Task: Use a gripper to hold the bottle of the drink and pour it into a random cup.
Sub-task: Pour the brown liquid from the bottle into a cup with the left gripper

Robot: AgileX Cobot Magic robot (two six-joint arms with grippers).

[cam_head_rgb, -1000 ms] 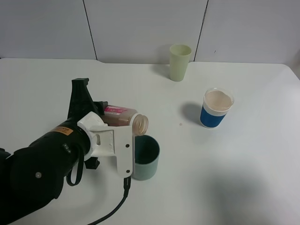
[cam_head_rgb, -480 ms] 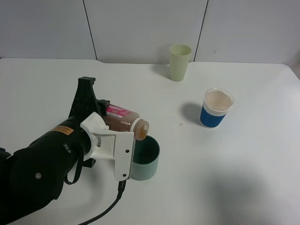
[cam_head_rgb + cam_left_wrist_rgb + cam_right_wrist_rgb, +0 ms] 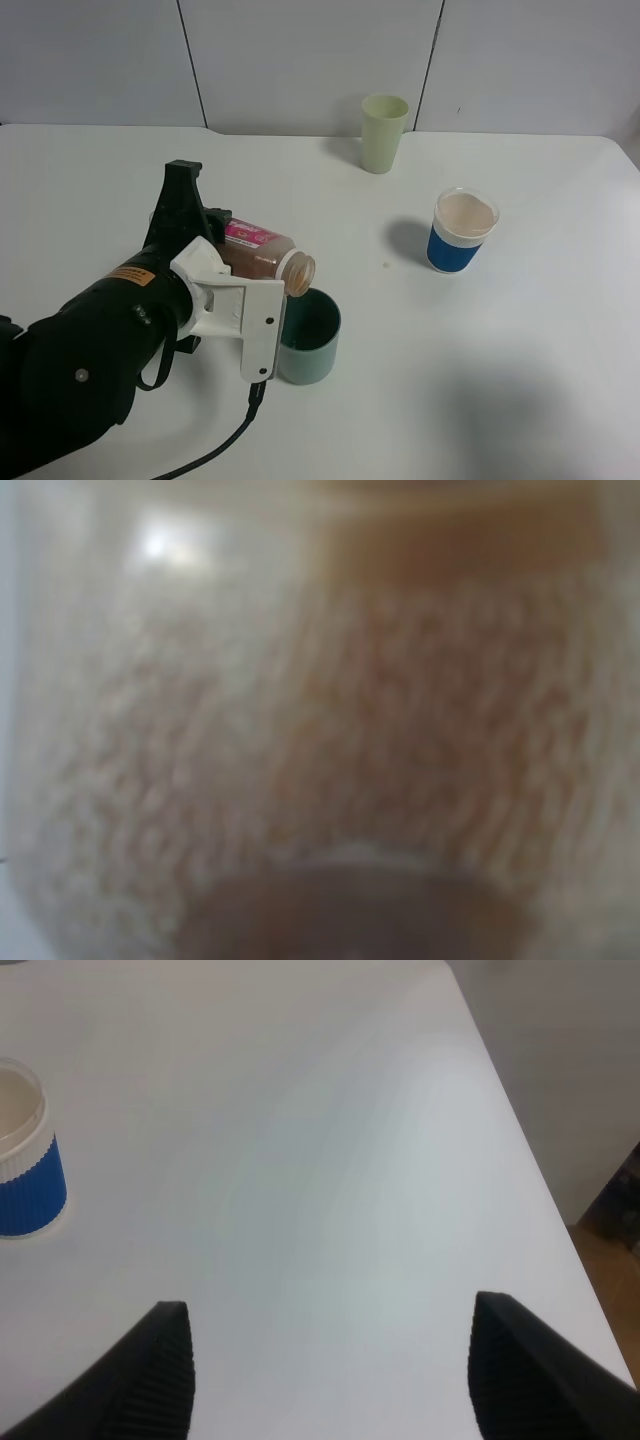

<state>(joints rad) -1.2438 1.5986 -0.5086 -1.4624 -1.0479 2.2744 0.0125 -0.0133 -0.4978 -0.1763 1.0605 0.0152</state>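
White table (image 3: 520, 380) under grey wall panels, seen from the high camera: the left gripper (image 3: 222, 270) is clamped on the bottle of the drink (image 3: 262, 252), which lies tipped nearly flat with its open neck just above the rim of the teal cup (image 3: 308, 342), toward the front edge and left of the middle. I can't make out a stream. A pale green cup (image 3: 384, 132) stands at the back edge and a blue-and-white cup (image 3: 462, 232) toward the right edge, both well apart from the pour.

Left wrist: nothing but the bottle (image 3: 320, 720) pressed up against the lens, a brown blur (no help for aiming).

Right wrist: the right gripper (image 3: 335, 1375) hangs with jaws spread and empty over bare table (image 3: 330, 1160), the blue-and-white cup (image 3: 22, 1160) off to one side.

My worry is that the neck sits over the cup's nearer rim, not its centre, so the drink may splash outside. The white jaw block looks very close to the cup wall; more wrist roll might nudge it over.
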